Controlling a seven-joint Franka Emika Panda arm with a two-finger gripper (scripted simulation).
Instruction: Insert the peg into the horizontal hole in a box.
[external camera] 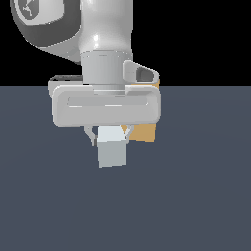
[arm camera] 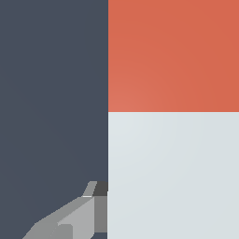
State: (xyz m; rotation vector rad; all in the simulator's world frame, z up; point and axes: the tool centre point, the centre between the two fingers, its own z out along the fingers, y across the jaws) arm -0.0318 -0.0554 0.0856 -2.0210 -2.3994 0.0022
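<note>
Pale grey, red-orange and tan on a slate-blue floor.

Between the jaws, the peg [external camera: 112,148] shows a pale grey-white end; in the wrist view it turns red-orange further along. The gripper [external camera: 109,137] is light grey, its fingers [arm camera: 77,217] a darker grey. Behind the jaws, the box [external camera: 145,131] is plain tan. The floor [external camera: 196,196] is flat slate blue, the backdrop black.

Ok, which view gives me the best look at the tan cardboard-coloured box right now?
The exterior view. Only there does the tan cardboard-coloured box show, as a patch behind the hand and the red-and-grey square peg; its hole is hidden. The wrist view shows none of the box, just the peg's red and grey faces, one finger and the floor.
</note>
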